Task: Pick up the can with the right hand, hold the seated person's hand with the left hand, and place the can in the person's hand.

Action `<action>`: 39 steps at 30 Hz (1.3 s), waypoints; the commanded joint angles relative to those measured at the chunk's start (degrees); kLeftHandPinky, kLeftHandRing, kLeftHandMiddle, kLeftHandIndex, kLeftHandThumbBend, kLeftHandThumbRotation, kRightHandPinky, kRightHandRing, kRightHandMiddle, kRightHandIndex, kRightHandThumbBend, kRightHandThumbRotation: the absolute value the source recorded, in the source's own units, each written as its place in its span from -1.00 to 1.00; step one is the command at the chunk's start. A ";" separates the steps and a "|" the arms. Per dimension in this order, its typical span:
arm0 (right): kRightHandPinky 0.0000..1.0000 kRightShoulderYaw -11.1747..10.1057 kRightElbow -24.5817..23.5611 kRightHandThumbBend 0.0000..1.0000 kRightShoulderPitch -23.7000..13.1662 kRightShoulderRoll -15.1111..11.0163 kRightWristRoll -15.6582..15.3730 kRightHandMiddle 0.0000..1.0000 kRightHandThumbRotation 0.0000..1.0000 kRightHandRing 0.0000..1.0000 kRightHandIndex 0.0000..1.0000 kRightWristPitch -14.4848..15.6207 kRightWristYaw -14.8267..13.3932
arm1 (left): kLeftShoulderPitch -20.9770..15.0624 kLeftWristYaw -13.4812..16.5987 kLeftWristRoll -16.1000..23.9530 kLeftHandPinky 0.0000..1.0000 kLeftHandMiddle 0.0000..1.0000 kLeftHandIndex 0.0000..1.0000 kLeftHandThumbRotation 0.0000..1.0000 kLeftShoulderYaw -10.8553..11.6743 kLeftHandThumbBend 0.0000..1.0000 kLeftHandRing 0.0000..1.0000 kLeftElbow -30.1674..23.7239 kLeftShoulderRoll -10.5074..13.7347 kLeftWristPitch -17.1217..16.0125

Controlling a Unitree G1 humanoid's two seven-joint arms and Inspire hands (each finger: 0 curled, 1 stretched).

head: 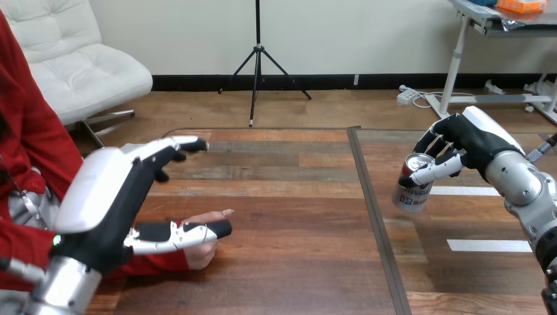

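A silver can (411,192) with a red-rimmed top hangs tilted over the right part of the table, and my right hand (474,140) is shut on it, fingers behind and thumb across its front. At the near left, the person's hand (201,254) rests on the table at the end of a red sleeve. My left hand (105,197) is over it with fingers straight, pointing right and held well above it. Its thumb (177,235) is in the air above the person's hand. The two robot hands are far apart.
The wooden table (289,197) has a dark seam (369,197) running front to back between the hands. Two white tape strips (489,245) lie on its right part under my right arm. The person sits at the left edge.
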 commanded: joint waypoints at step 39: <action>-0.25 -1.63 -3.80 0.63 -2.59 -1.35 2.50 -0.11 -1.00 -0.17 -0.09 -4.47 0.63 | -13.07 -9.16 4.57 0.50 0.65 0.64 -0.11 -9.30 1.00 0.63 10.98 10.12 7.76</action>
